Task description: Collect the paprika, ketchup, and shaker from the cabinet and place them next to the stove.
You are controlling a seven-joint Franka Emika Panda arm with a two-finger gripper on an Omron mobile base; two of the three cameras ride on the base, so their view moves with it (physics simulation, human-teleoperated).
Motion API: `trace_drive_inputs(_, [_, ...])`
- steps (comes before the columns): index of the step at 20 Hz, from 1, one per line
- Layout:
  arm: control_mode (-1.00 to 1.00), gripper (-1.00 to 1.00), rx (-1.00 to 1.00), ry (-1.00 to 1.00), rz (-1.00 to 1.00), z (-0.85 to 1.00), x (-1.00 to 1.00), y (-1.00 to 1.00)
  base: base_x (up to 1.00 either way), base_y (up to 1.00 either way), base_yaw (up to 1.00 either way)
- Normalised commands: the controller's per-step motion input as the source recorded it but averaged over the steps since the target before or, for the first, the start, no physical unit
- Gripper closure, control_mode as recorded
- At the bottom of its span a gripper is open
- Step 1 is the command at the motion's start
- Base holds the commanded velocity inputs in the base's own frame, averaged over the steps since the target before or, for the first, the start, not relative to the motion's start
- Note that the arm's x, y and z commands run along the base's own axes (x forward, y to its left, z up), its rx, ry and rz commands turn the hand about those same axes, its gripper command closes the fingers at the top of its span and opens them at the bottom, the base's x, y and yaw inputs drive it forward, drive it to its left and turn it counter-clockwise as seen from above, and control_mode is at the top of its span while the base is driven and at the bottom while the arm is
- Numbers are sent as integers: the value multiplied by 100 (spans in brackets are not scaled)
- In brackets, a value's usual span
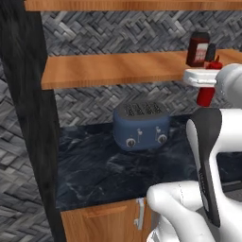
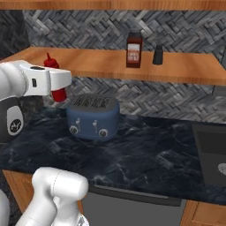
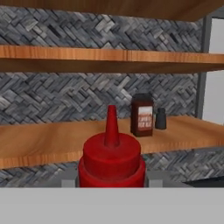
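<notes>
**One bottle in the jaws, two jars on the shelf**

One ketchup bottle (image 3: 112, 162) sat clamped upright between the jaws, its pointed red cap rising in the middle of the hand view. In the right base view the bottle (image 2: 56, 79) hung through the white hand, off the front edge of the shelf (image 2: 110, 64) and above the worktop (image 2: 145, 150), at about ten o'clock from the blue toaster (image 2: 93, 117). In the left base view the bottle (image 1: 208, 90) showed at about two o'clock from the toaster (image 1: 142, 125).

The paprika jar (image 2: 134, 49) stood upright on the cabinet shelf, well apart from the held bottle, with the small dark shaker (image 2: 158, 55) near it at three o'clock and not touching it. The hand view showed the same pair, jar (image 3: 142, 115) and shaker (image 3: 160, 118), at about one o'clock beyond the bottle cap.

A sink (image 2: 212, 154) lay at the right edge of the right base view, at about four o'clock from the toaster.
</notes>
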Motion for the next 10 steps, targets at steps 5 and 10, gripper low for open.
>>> trace_drive_inputs(5, [100, 100, 0, 0, 0, 0, 0, 0, 0, -85, -17])
trace_drive_inputs(10, [100, 100, 0, 0, 0, 0, 0, 0, -12, -88, -27])
